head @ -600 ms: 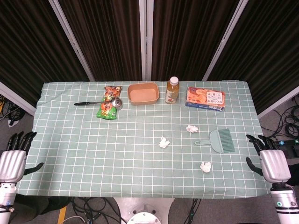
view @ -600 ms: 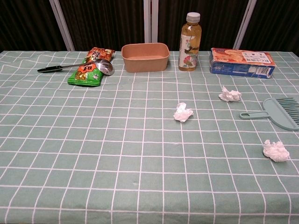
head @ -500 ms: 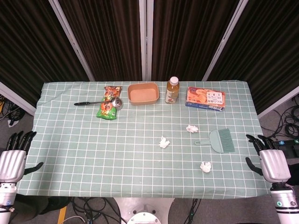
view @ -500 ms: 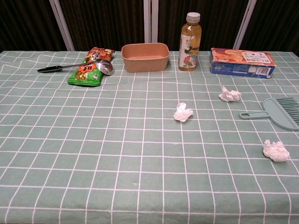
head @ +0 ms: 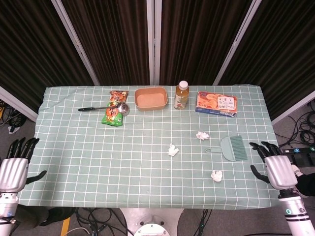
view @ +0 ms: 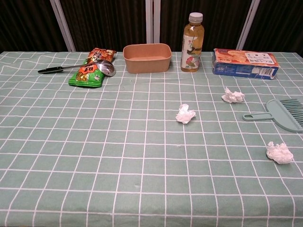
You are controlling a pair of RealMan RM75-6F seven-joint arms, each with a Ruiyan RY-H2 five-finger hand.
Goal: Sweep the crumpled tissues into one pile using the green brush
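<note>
The green brush [head: 231, 148] [view: 279, 113] lies flat on the right of the checked cloth, handle pointing left. Three crumpled tissues lie nearby: one [head: 202, 135] [view: 232, 95] behind the brush, one [head: 172, 149] [view: 185, 114] near the table's middle, one [head: 216, 175] [view: 279, 152] in front of the brush. My right hand [head: 275, 167] hovers at the table's right edge, just right of the brush, fingers spread and empty. Off the front-left corner, my left hand [head: 15, 164] is open and holds nothing. The chest view shows neither hand.
Along the back stand a brown paper bowl [head: 150, 98], a juice bottle [head: 181, 95] and a food box [head: 216, 103]. A ladle [head: 106, 107] rests across a snack bag [head: 114, 114] at the back left. The table [head: 88, 162] drops off just in front of both hands.
My right hand has shifted left toward the brush, now over the table's right edge. The left hand and all objects stay where they were.
</note>
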